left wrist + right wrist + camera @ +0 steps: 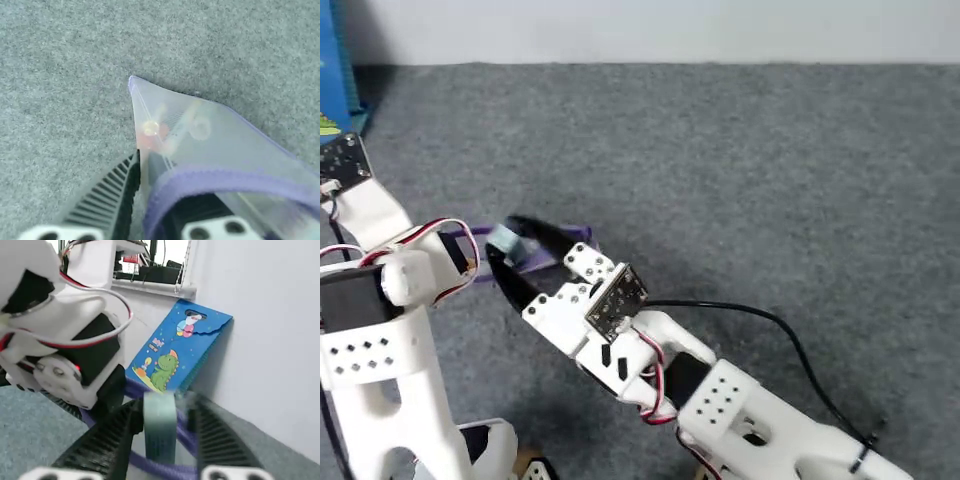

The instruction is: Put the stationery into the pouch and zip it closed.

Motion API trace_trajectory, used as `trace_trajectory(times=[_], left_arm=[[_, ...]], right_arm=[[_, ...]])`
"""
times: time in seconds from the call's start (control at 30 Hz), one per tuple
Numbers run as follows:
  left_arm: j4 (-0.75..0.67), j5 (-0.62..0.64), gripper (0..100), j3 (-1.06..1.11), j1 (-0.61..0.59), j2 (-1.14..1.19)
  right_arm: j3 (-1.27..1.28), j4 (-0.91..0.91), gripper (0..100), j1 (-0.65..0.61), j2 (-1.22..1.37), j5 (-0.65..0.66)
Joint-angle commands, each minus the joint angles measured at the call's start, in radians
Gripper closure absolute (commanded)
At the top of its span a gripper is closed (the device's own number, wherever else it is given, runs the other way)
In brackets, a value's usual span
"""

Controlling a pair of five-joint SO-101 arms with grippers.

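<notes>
You look to be mid-loading: your right tool (164, 412) is letting go of a pale green stationery piece (160, 432) at the mouth of the pouch (210, 145). Your left tool (162, 192) pinches the pouch's edge, held up above the surface (770, 180). Next calls for closing the zip once the piece is inside.

We can read no word, number or brand anywhere. Beyond the jaws of the right gripper (165, 407) stands a blue gift bag (185, 352) with a cartoon dinosaur and small yellow print, too blurred to make out.
</notes>
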Motion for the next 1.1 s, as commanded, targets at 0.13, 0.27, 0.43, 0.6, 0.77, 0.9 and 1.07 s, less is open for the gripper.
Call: trace_trajectory(times=[0.13,0.27,0.43,0.6,0.77,0.9,1.07], left_arm=[[0.015,0.008,99,-0.007,0.009,-0.014],[0.015,0.008,99,-0.005,0.009,-0.014],[0.015,0.008,99,-0.004,0.009,-0.014],[0.015,0.011,99,-0.004,0.011,-0.014],[0.015,0.011,99,-0.007,0.011,-0.015],[0.015,0.011,99,-0.007,0.011,-0.015],[0.015,0.011,99,-0.007,0.011,-0.015]], right_arm=[[-0.109,0.335,74.9,0.010,-0.263,0.003],[-0.107,0.539,79.3,0.056,-0.387,-0.040],[-0.103,0.745,82.3,0.194,-0.461,-0.163],[-0.052,0.811,82.2,0.219,-0.460,-0.204],[0.072,0.677,82.2,0.217,-0.460,-0.203],[0.147,0.581,82.3,0.197,-0.458,-0.201],[0.153,0.518,82.3,0.200,-0.417,-0.198]])
